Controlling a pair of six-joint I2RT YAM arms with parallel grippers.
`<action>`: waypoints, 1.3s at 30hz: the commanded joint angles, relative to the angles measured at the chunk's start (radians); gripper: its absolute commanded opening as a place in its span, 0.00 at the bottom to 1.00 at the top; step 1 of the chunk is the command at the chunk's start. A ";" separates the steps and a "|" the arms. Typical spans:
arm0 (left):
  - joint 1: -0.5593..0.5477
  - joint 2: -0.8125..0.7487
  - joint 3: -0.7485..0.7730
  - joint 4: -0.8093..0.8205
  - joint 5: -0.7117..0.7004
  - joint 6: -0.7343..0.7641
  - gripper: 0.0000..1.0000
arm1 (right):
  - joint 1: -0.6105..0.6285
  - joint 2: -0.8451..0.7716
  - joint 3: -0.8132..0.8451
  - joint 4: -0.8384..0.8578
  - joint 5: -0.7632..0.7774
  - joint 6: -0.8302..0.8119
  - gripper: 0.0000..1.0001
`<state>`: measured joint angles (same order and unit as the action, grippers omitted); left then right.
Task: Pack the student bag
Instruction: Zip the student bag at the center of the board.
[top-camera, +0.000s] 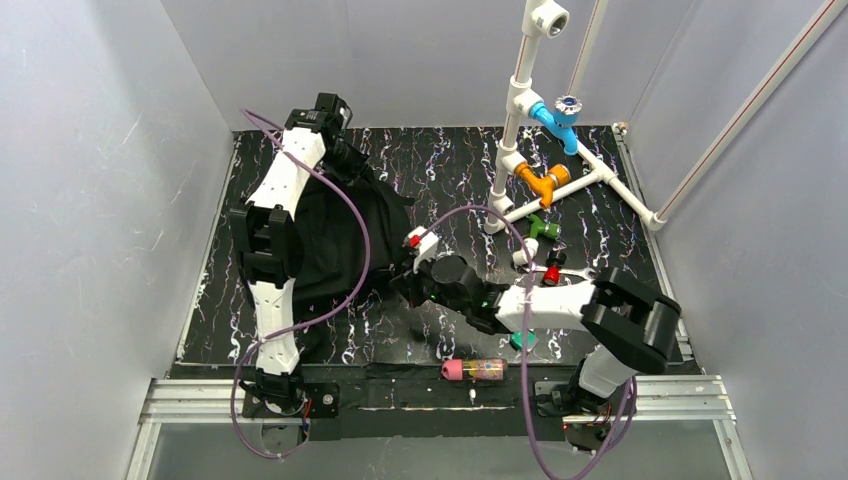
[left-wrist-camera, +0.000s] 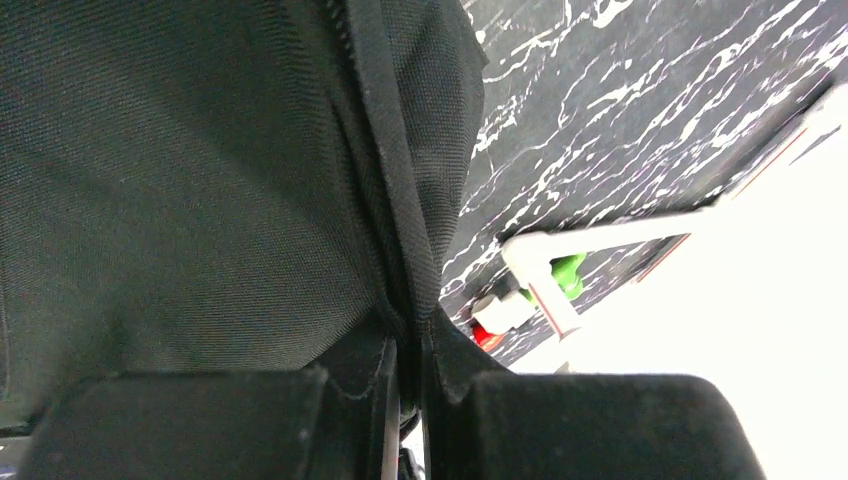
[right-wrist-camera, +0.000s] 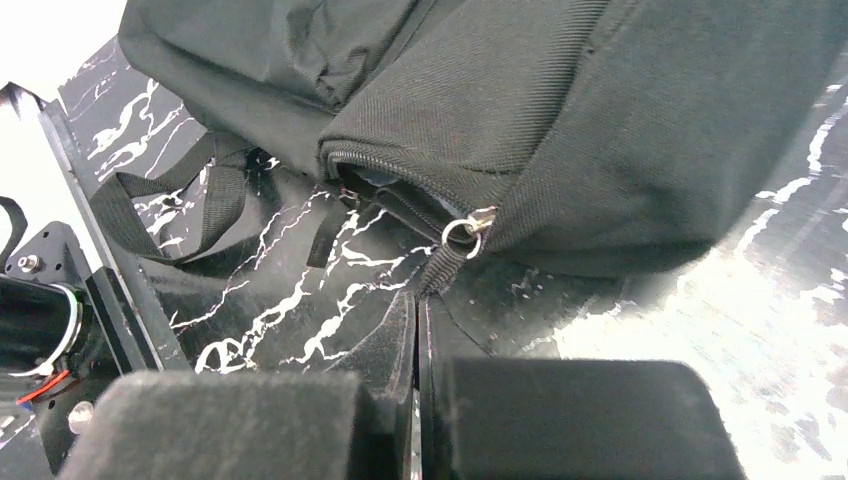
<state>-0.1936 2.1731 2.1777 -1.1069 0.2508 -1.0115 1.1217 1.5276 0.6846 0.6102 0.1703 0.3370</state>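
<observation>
The student bag (top-camera: 335, 235), a large black fabric backpack, lies on the left half of the marbled black mat. My left gripper (top-camera: 355, 165) is at the bag's far edge. In the left wrist view it (left-wrist-camera: 410, 335) is shut on a black seam or webbing strip (left-wrist-camera: 385, 150) of the bag (left-wrist-camera: 180, 180). My right gripper (top-camera: 405, 285) is at the bag's near right corner. In the right wrist view it (right-wrist-camera: 418, 300) is shut on the zipper pull cord (right-wrist-camera: 440, 268) below the metal ring (right-wrist-camera: 457, 232); the zipper (right-wrist-camera: 385, 190) is partly open. Black straps (right-wrist-camera: 200, 195) trail on the mat.
A bottle with a pink cap lies at the mat's near edge. A white pipe frame (top-camera: 520, 150) with blue, orange, green and red fittings stands at the back right. A small teal object (top-camera: 522, 341) sits under my right arm. Grey walls enclose the mat.
</observation>
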 joint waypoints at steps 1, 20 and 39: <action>0.078 -0.146 -0.092 0.415 -0.072 -0.129 0.00 | 0.063 0.089 0.075 -0.002 -0.244 0.029 0.01; -0.360 -0.442 -0.548 0.156 -0.301 0.567 0.70 | -0.067 -0.132 0.034 -0.248 -0.265 -0.125 0.01; -0.429 -0.221 -0.485 0.287 -0.213 0.430 0.25 | -0.072 -0.167 0.002 -0.297 -0.219 -0.171 0.01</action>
<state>-0.6304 1.9457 1.6493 -0.8917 -0.0402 -0.5468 1.0531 1.3647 0.6720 0.3149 -0.0643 0.2050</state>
